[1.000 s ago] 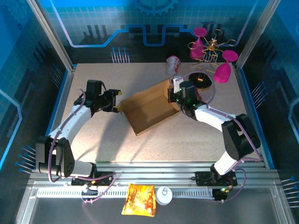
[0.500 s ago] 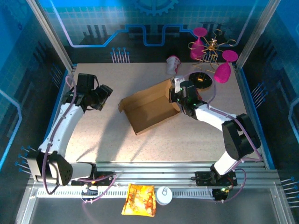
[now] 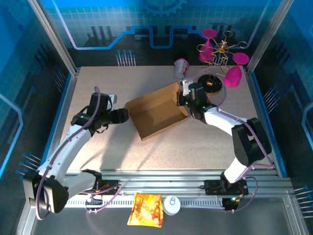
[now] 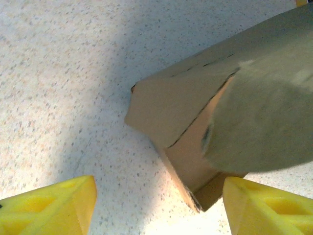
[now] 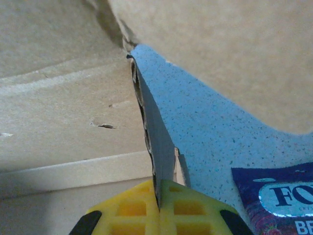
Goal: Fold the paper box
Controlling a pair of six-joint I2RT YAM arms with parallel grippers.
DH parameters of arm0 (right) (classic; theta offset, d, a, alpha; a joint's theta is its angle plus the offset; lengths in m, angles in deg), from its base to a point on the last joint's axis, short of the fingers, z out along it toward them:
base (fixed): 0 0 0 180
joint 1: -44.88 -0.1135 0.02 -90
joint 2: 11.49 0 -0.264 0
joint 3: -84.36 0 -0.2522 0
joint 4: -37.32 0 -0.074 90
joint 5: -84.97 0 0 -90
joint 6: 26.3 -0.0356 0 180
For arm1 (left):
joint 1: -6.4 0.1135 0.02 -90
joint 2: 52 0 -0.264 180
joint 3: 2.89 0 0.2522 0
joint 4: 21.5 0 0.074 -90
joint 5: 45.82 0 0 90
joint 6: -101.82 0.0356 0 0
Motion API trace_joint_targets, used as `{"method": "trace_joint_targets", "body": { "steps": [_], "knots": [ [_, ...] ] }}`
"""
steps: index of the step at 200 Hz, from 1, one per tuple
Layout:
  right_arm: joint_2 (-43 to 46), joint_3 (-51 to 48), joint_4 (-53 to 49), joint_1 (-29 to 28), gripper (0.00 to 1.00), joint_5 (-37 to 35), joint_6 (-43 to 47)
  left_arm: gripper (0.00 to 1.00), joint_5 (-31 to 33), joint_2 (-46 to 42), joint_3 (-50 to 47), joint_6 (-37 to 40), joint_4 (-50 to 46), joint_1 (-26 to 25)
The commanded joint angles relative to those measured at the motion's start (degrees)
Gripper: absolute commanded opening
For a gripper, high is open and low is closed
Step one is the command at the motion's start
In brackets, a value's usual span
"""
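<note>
The paper box [image 3: 155, 113] is a shallow brown cardboard box, open at the top, lying at an angle mid-table. My right gripper [image 3: 183, 99] is shut on its right wall; in the right wrist view the yellow fingers [image 5: 190, 208] pinch the thin cardboard edge [image 5: 155, 147]. My left gripper [image 3: 122, 115] stands open at the box's left corner. In the left wrist view that corner and a loose flap [image 4: 171, 105] lie just ahead of my left gripper [image 4: 159, 210], nearer the right finger [image 4: 269, 208], with nothing clamped.
A purple snack packet [image 5: 279, 200] lies beside the box's right wall. At the back right stand a gold rack with pink goblets [image 3: 221, 54] and a white-red cup [image 3: 181, 67]. An orange-yellow snack bag [image 3: 145, 209] and a white disc [image 3: 172, 204] rest on the front rail.
My left arm swung out to the left, away from the box, then came back to its left corner with the jaws wide. The right gripper kept its hold on the wall.
</note>
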Motion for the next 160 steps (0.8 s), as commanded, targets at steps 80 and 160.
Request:
{"method": "trace_joint_targets", "body": {
  "steps": [80, 160],
  "knots": [
    [-0.89, 1.73, -0.56, 0.75, 0.0, 1.29, -1.5, 0.48, 3.8, 13.36, 7.54, 3.92, 7.12, -2.38],
    [-0.36, 0.18, 2.68, -0.68, 0.0, 1.14, -5.78, 0.09, 10.82, 17.61, 10.44, -6.76, 7.95, -4.96]
  ]
}}
